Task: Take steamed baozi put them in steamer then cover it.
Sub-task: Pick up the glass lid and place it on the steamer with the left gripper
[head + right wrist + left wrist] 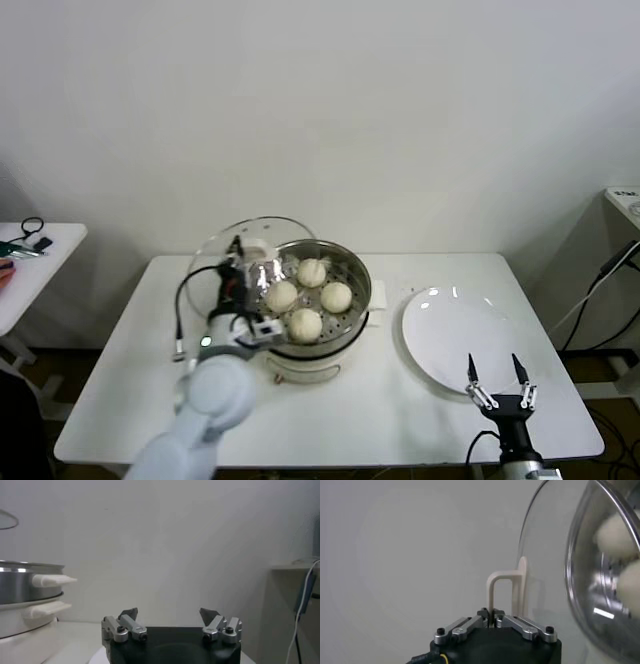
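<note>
Left gripper clamped on domed glass cover's handle, right gripper apart.

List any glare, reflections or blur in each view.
Head view: soft, even light; small bright glints on the white plate and the steamer rim. Left wrist view: the glass cover, held by its handle in the shut left claw, has blurred baozi behind it, in the steamer with a bright streak on its inner wall. Right wrist view: the open right claw is sharp; the background is hazy.
</note>
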`<state>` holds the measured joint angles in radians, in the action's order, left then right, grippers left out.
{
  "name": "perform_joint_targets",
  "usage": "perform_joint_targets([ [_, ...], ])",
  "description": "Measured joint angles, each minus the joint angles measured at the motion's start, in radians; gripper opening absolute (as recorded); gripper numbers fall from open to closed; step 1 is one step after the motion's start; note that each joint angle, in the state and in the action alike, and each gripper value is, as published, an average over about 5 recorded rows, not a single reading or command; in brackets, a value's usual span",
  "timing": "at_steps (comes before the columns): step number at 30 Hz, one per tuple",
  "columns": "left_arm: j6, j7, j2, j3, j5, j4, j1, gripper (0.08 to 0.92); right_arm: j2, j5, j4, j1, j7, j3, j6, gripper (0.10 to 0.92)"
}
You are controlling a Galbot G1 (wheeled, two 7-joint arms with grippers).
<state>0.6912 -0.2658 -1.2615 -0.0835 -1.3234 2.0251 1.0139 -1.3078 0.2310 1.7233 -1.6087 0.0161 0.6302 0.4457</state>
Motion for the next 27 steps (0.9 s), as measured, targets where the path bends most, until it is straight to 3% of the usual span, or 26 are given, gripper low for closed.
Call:
perform_joint_targets([
  [13,0.036,-0.014,-0.197,0.129,-0.183,-0.105,-0.027,0.141,0.002,0.017,-0.008,0.007,-0.003,0.010,0.012,0.823],
  [27,0.027,0.026,-0.255,0.147,-0.270,-0.235,-0.020,0.141,-0.004,0.020,-0.011,0.006,-0.002,0.021,0.029,0.823],
])
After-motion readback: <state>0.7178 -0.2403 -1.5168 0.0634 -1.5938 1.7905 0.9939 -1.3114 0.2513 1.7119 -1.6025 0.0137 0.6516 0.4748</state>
